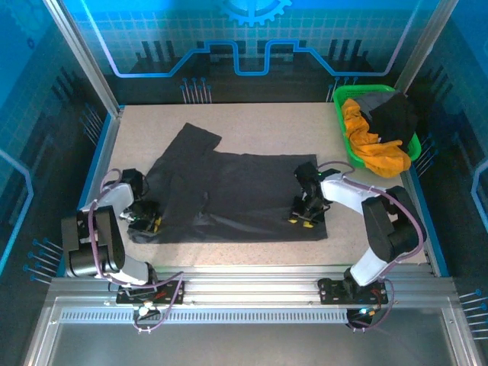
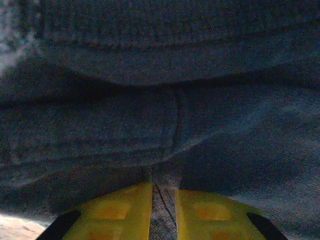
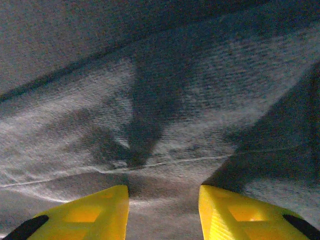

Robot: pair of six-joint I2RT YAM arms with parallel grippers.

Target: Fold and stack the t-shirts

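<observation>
Charcoal-grey t-shirt [image 1: 236,194]: spread mostly flat mid-bench [image 1: 267,122], hem straight along the near edge, one narrow part angled toward the far-left corner. Shallow creases across its left half; a stitched seam shows close up.

Mustard-yellow t-shirt [image 1: 374,145] and black t-shirt [image 1: 393,114]: crumpled together in the green basket [image 1: 339,107] at the far-right corner, the yellow one draped over the basket's near rim.

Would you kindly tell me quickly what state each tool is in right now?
Left tool: slightly open, over the large dark charcoal-grey cloth t-shirt.
Right tool: open, over that t-shirt.
</observation>
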